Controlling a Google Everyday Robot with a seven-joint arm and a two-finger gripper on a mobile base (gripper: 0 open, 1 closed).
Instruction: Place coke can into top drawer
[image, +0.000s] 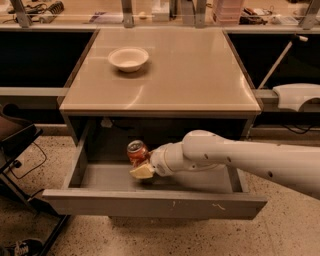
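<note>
**A:** Where's the claw (140, 166) at this second?

**B:** Down inside the top drawer (150, 202), which stands pulled out below the counter's (200, 75) front edge. It sits left of the middle of that edge, and its pale fingers (142, 171) are opening around the lower part of the coke can (137, 151).

**A:** So the can's in the drawer?

**B:** Within its walls, yes, toward the back, upright with the silver top up. I can't tell whether its base touches the drawer floor, because the fingers hide that.

**A:** Why grip it so low?

**B:** My guess is that the arm (240, 160) has to reach in level from the right, beneath the counter. A side hold keeps the can upright and clear of the underside.

**A:** Can you read the label?

**B:** No, I see a red body but can't make out any lettering. The drawer front has a few white scuffs and no writing.

**A:** Anything else?

**B:** A white bowl (128, 58) sits near the counter's far left corner, well apart. By my reckoning only finishing the release and backing out remain.
</note>
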